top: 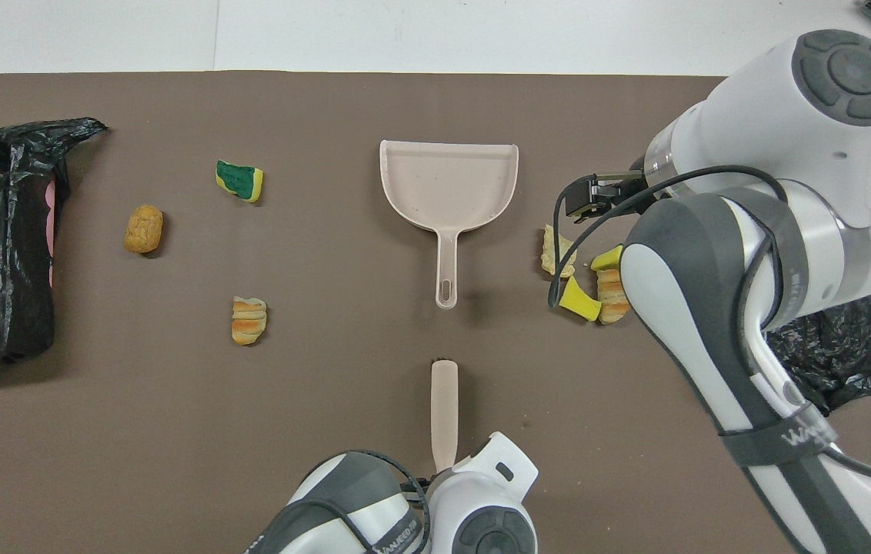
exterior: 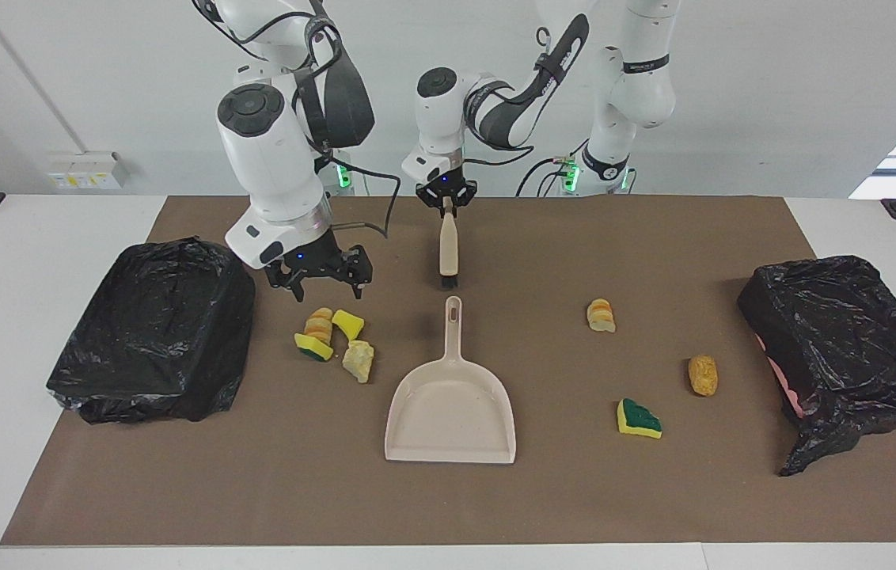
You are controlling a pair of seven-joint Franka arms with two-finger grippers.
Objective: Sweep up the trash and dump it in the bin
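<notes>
Brown matting is covering the table (exterior: 84,507), and everything is lying on it.

Nearest the robots, at the middle of the robots' edge, the left gripper (exterior: 446,201) is clamping the brush (exterior: 448,252) handle near the bristle head; the beige brush is hanging bristles down, just off the mat. Toward the right arm's end, the right gripper (exterior: 320,279) is hovering with its fingers spread and nothing between them, over the mat beside a heap of trash.

Next comes the trash itself. Four scraps (exterior: 332,340) are clustering beside the dustpan handle: two yellow-and-green sponge pieces, a striped tan-orange bread-like lump and a pale lump. Toward the left arm's end three more are lying well apart: a striped lump (exterior: 600,315), an orange-brown lump (exterior: 702,374) and a green-topped sponge wedge (exterior: 638,418).

Between the two groups the beige dustpan (exterior: 452,412) is lying flat and empty, handle pointing toward the robots. Two bins lined with black bags are sitting at the mat's ends, one (exterior: 151,331) by the right arm, one (exterior: 844,348) by the left.

Judging by this, the brush pickup is finishing and sweeping is not yet starting. The next move is probably calling for the free gripper to take the dustpan handle.
</notes>
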